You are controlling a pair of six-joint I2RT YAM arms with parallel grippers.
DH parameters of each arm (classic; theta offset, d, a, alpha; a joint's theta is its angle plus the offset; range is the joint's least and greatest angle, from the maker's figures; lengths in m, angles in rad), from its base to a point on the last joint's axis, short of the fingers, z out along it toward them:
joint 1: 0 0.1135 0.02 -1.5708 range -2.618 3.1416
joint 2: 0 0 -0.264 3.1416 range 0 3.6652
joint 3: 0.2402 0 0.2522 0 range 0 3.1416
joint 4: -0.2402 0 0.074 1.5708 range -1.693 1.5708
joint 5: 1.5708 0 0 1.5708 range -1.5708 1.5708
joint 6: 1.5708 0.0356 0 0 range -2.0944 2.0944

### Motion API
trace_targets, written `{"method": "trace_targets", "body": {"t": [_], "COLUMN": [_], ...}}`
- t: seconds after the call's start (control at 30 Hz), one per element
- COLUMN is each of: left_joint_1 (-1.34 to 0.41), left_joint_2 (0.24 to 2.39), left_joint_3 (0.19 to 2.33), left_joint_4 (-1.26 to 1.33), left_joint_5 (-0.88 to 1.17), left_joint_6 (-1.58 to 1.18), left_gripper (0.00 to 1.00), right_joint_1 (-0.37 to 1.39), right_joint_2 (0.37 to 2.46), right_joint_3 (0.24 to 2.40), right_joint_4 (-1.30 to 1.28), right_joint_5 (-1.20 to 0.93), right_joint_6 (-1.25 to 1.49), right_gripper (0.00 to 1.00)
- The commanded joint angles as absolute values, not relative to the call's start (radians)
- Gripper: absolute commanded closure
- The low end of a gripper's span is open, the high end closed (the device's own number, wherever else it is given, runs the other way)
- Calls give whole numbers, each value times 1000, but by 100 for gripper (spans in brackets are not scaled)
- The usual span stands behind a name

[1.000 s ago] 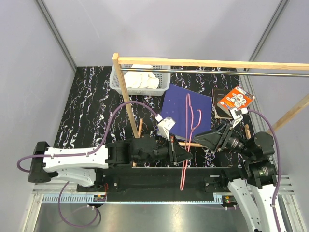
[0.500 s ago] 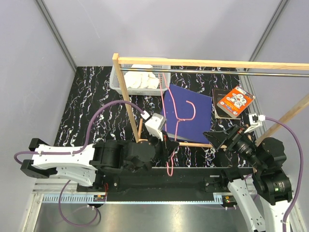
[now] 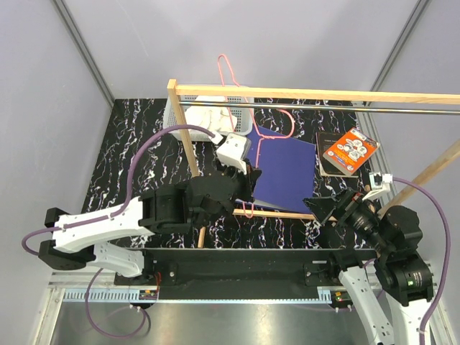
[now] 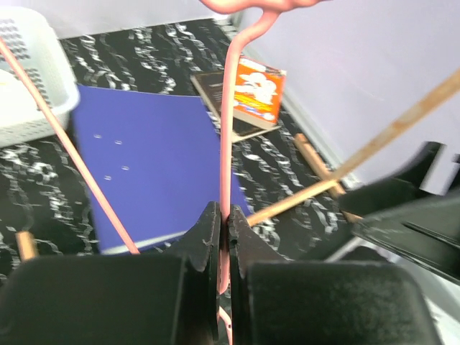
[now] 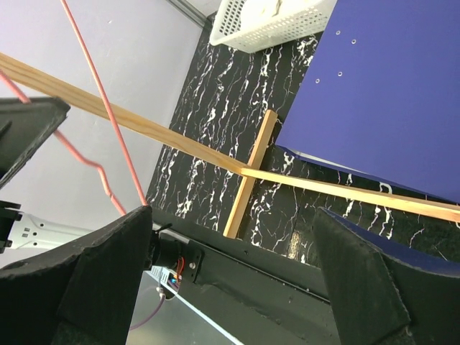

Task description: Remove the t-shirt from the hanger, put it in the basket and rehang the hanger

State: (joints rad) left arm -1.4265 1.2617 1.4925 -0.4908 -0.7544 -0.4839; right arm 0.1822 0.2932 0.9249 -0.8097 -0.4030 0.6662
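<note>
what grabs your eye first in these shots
The bare pink hanger stands out first: it is pinched in the left tool and pokes up past the wooden rack near the white basket. Next come the dark-blue sheet lying flat mid-scene and the right tool, wide open and empty at the near right.

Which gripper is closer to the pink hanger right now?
Left. The left gripper is shut on the hanger, clamping its wire between the fingers. The right gripper is open, by the near right corner of the blue sheet, apart from the hanger.
</note>
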Motion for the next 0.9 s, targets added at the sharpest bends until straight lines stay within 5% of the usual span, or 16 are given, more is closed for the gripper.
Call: {"method": "trace_targets", "body": {"t": [0.0, 0.87], "left_joint_1": [-1414, -1404], "left_joint_2": [1269, 1402], "left_joint_3": [1537, 1697], "left_joint_4": [-396, -330], "left_joint_5": [-739, -675], "left_joint_6": [-353, -149], "left_gripper": [100, 100], "right_joint_1": [187, 186], "right_joint_2": [291, 273], "right_joint_3": [916, 893], "right_joint_4": [-790, -767], "right_joint_5": [-384, -413], "right_joint_6": [649, 676], "right_gripper": [0, 0]}}
